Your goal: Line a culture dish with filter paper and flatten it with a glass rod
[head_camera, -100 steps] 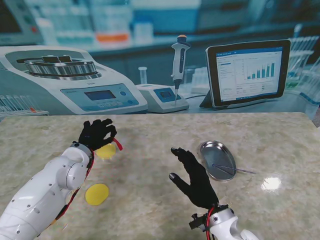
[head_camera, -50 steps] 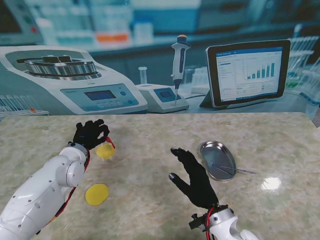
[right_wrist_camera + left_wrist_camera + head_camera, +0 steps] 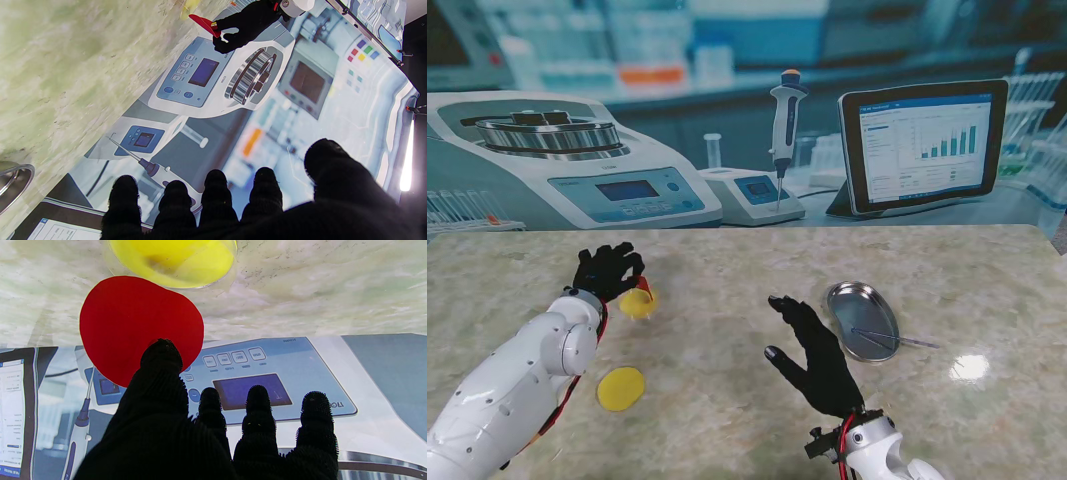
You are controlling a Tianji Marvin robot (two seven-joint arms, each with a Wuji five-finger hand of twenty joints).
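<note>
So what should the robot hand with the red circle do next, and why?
Probably lower the red filter paper a little farther onto the yellow dish. The left robot hand pinches the paper beside the dish's rim, not yet inside it. The right robot hand hovers open, and the glass rod lies on the metal tray.

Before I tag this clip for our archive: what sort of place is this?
Probably a mock laboratory bench: a marble-look table before a printed backdrop of lab instruments, with a steel tray holding a rod, and a clear dish lined yellow.
</note>
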